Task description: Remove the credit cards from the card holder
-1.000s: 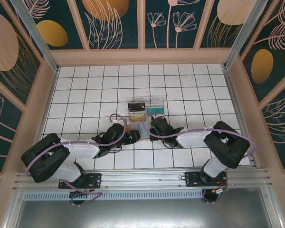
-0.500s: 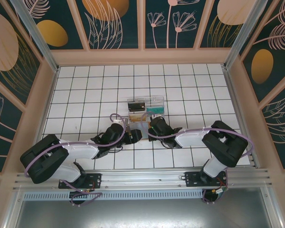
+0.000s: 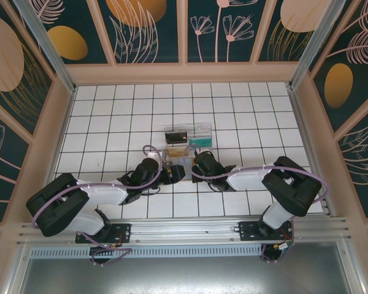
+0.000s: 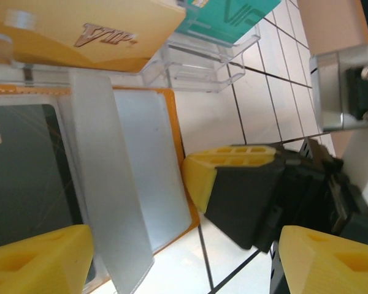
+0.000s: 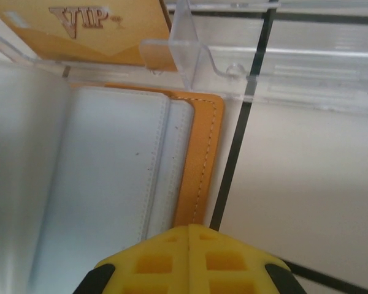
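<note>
Card holder: the small flat tan-orange leather-like folding wallet with pale blue-grey inner panels (image 3: 183, 165) is lying open on the white tiled table (image 3: 110, 116), between the two claws and just before the clear compartmented plastic tray (image 3: 196, 131).
Tray: a gold card marked "VIP" (image 4: 92, 30) and a teal card (image 4: 233, 15) are sitting in it.
Remaining card: a dark card (image 4: 24, 177) is sitting in a holder pocket (probably the next one to pull).
Left gripper (image 4: 184, 263): its fingers are standing wide apart, holding nothing, straddling the holder.
Right gripper (image 5: 190, 257): its fingers are pressing together on nothing, at the holder's orange border; it seems to be pinning it.
Deciding relation: the dark card is lying beside one yellow finger (image 4: 43, 260) of the left gripper, its long side seemingly pointing ahead to the tray; the left arm is better placed.
</note>
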Controlling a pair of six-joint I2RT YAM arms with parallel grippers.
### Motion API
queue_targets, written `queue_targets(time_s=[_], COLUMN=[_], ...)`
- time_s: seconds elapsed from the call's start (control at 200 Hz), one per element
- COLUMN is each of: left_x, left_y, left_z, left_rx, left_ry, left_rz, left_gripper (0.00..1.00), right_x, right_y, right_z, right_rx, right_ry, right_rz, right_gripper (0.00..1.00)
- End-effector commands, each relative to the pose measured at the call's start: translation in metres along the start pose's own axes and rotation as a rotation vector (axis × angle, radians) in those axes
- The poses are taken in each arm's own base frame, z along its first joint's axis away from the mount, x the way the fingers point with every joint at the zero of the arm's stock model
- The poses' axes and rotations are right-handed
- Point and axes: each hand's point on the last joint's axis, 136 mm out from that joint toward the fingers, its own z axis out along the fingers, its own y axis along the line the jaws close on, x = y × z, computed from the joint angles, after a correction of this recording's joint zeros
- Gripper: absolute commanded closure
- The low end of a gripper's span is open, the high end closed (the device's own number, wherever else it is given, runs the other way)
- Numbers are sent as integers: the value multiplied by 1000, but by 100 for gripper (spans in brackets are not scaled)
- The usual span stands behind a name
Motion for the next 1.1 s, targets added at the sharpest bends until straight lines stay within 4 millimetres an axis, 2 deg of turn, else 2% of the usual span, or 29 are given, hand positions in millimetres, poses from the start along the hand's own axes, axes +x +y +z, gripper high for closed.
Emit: queue_targets(time_s=[0.0, 0.23, 0.375, 0.47, 0.601, 0.781, 0.896, 1.096], left_x=[-11, 2, 9, 7, -2, -14, -17, -11], left_y=[-29, -41, -43, -37, -25, 6, 35, 58], left_z=[8, 31, 39, 34, 18, -12, -28, -28], left_rx=[86, 102, 108, 89, 19, -112, -184, -241], left_ry=[-16, 39, 65, 41, -14, -95, -123, -99], left_rz=[2, 8, 3, -5, 21, 35, 14, 36], left_gripper=[21, 20, 21, 23, 26, 45, 60, 92], right_x=[14, -6, -11, -12, -15, -27, -32, -35], right_y=[-9, -9, -9, -7, 1, 25, 44, 65], right_z=[-10, -38, -47, -49, -51, -52, -49, -34], right_rx=[26, -1, -13, -24, -61, -152, -227, -274], right_ry=[25, -87, -109, -113, -112, -112, -91, -55], right_rz=[7, 49, 64, 75, 81, 106, 117, 141], right_gripper=[99, 97, 95, 94, 94, 90, 87, 86])
